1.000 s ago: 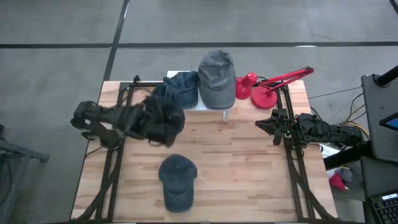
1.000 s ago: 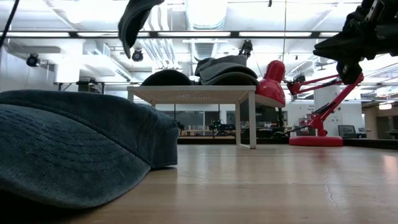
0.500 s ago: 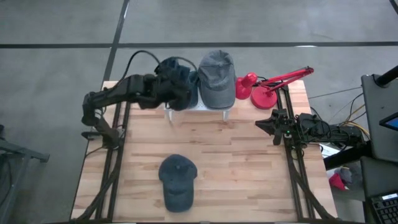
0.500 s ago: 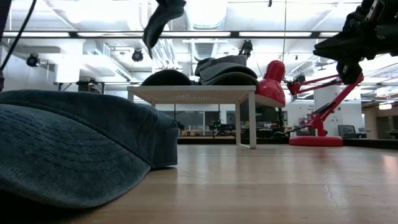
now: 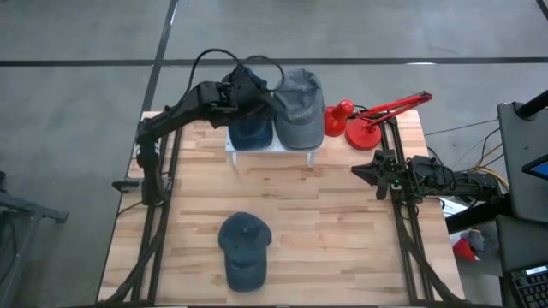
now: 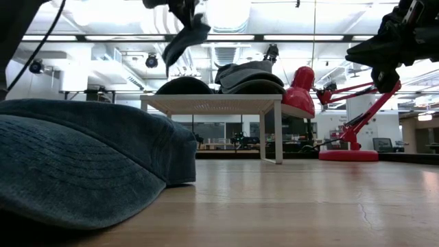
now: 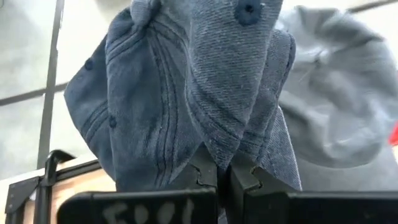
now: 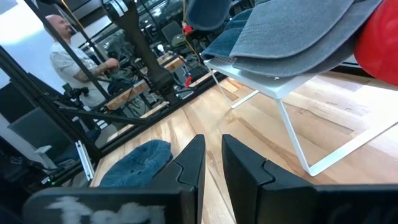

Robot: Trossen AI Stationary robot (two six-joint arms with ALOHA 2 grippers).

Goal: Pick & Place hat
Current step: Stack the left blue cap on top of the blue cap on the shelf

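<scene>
My left gripper (image 5: 246, 85) is above the white rack (image 5: 272, 147) at the table's far side, shut on a dark blue denim hat (image 7: 230, 74). That hat (image 6: 184, 38) hangs over another dark hat (image 6: 184, 86), which rests on the rack beside a grey hat (image 5: 299, 107). A further dark blue hat (image 5: 244, 250) lies on the table near the front edge. My right gripper (image 8: 211, 155) waits at the table's right side, its fingers a narrow gap apart with nothing between them. My left gripper pinches a fold of the hat's crown cloth (image 7: 217, 148) between its two fingers. The fingers slant down toward the table's far side. The hat hangs slack below them, clear of the rack and of the hats on it.
A red desk lamp (image 5: 368, 120) stands at the far right, next to the rack. Bare wood lies between the rack and the hat at the front. A person (image 8: 68, 56) shows in the room beyond the table.
My left gripper has carried the hat from over the table's left middle toward the far edge and a little right, rising slightly, until it is above the rack. It stays shut and the hat stays clear of the table. The right arm has kept still.
</scene>
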